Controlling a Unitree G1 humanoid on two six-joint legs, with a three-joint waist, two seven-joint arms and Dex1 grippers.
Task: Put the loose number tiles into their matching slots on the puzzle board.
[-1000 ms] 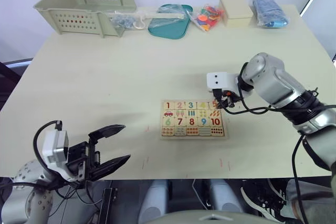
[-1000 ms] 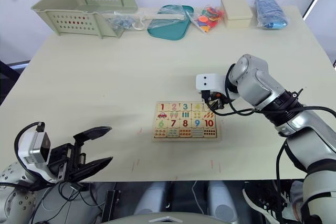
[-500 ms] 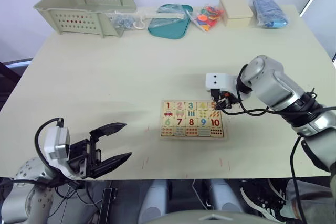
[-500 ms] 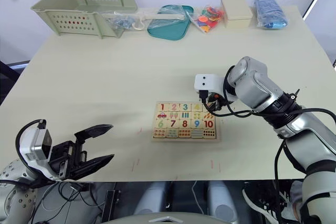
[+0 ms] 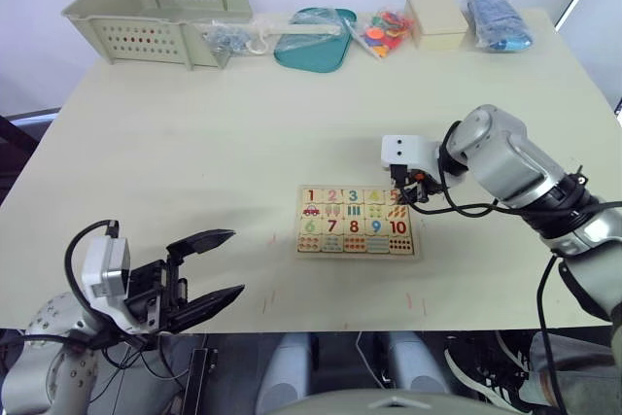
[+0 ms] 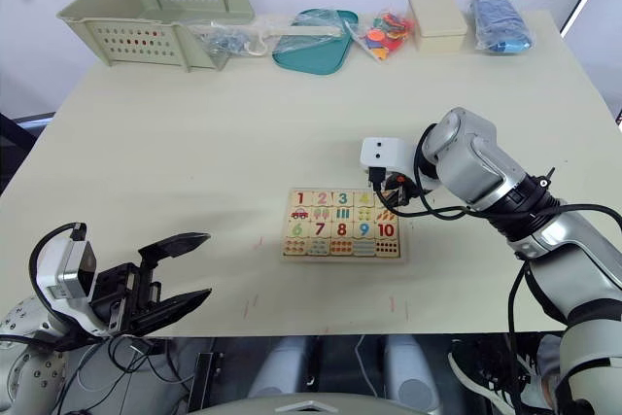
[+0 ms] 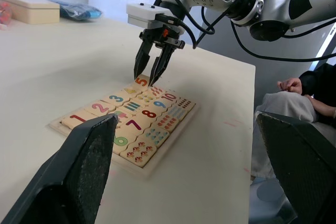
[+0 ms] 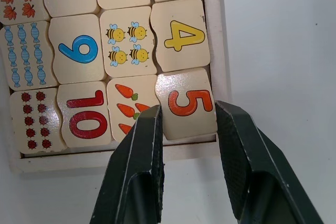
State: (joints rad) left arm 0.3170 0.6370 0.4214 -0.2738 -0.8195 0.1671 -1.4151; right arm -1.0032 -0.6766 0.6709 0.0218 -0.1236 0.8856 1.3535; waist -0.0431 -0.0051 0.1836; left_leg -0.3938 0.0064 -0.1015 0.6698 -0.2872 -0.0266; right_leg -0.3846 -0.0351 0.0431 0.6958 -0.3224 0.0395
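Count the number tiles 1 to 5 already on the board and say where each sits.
5, all in the board's far row: 1, 2, 3, 4, then 5 at the right end, gripped by the right gripper.

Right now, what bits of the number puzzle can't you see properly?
- Tile 5: in the head views the right gripper covers it.
- Carrot tile: in the right wrist view a finger hides its lower part.
- Puzzle board: the right wrist view's edges cut off its far rows.
- Dot tiles: too small to count in the head views.
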